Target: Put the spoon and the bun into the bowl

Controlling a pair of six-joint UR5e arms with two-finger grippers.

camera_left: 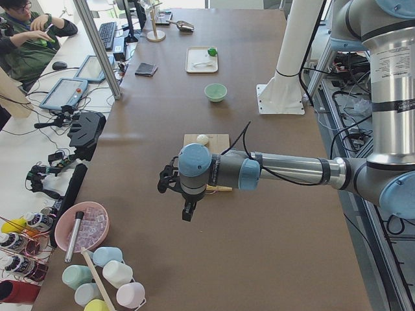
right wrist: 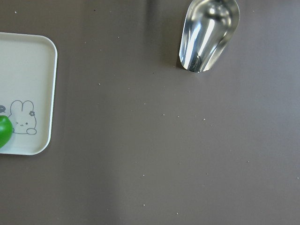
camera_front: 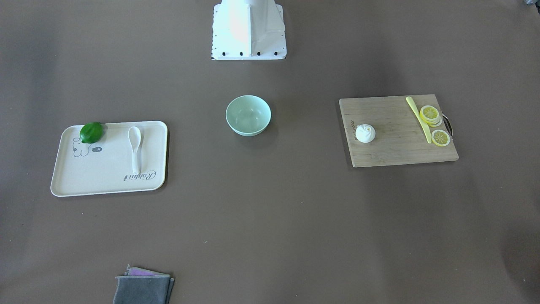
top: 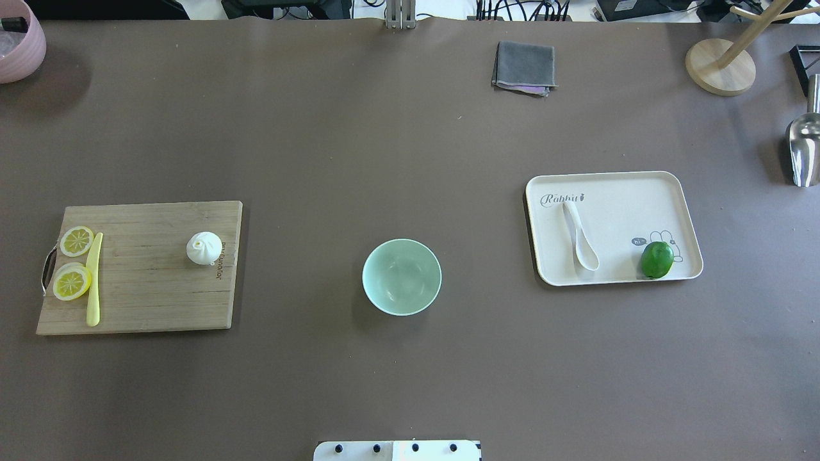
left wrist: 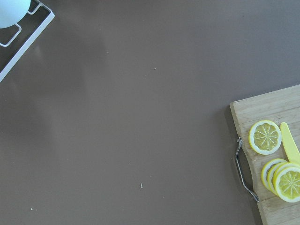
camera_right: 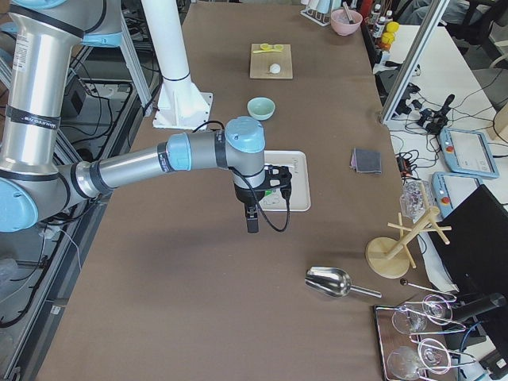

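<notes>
The pale mint-green bowl stands empty at the table's middle, also in the front view. The white spoon lies on a cream tray to the bowl's right. The white bun sits on a wooden cutting board to the bowl's left. My left gripper shows only in the exterior left view, hanging above the table beyond the board's outer end. My right gripper shows only in the exterior right view, above the table beyond the tray. I cannot tell whether either is open or shut.
A green lime lies on the tray. Lemon slices and a yellow knife lie on the board. A folded grey cloth, a metal scoop, a wooden stand and a pink bowl sit at the table's edges.
</notes>
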